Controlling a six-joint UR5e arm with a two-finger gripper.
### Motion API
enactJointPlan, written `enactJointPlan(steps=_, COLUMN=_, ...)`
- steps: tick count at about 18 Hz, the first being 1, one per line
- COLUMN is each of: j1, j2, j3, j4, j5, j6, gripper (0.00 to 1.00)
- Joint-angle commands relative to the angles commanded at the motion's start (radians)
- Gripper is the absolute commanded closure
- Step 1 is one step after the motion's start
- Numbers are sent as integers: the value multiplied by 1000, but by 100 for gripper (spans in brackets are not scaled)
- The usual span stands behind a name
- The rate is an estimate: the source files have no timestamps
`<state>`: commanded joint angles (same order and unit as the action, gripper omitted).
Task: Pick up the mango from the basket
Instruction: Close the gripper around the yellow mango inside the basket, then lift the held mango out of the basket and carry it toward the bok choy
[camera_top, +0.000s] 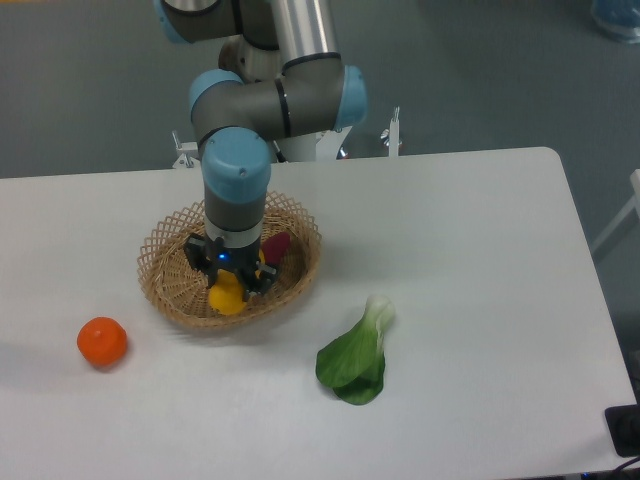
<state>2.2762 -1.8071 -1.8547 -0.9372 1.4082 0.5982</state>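
Note:
The tan wicker basket (165, 290) sits left of the table's middle. The yellow-orange mango (227, 296) is held above its front part, partly covered by my gripper (233, 277). The gripper points straight down into the basket and sits right over the mango. Its dark fingers flank the fruit's upper part and hold it. The mango is lifted off the basket's bottom. A purple-red sweet potato (276, 246) lies in the basket just right of the gripper.
A round orange fruit (102, 341) lies on the table at the front left of the basket. A green leafy bok choy (357, 356) lies to the front right. The arm's base stands behind the table's far edge.

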Motion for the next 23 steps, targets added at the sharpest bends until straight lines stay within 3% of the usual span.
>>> enactJointPlan(steps=7, j1=112, j2=-20, j3=78, j4=2, j5=52, j6=78, gripper=66)
enactJointPlan(steps=17, j1=242, j2=-74, j3=143, j4=3, j5=118, j6=411, gripper=64)
enactJointPlan(steps=23, j1=270, j2=-124, j3=192, j4=-9, j5=192, j6=570, gripper=64)
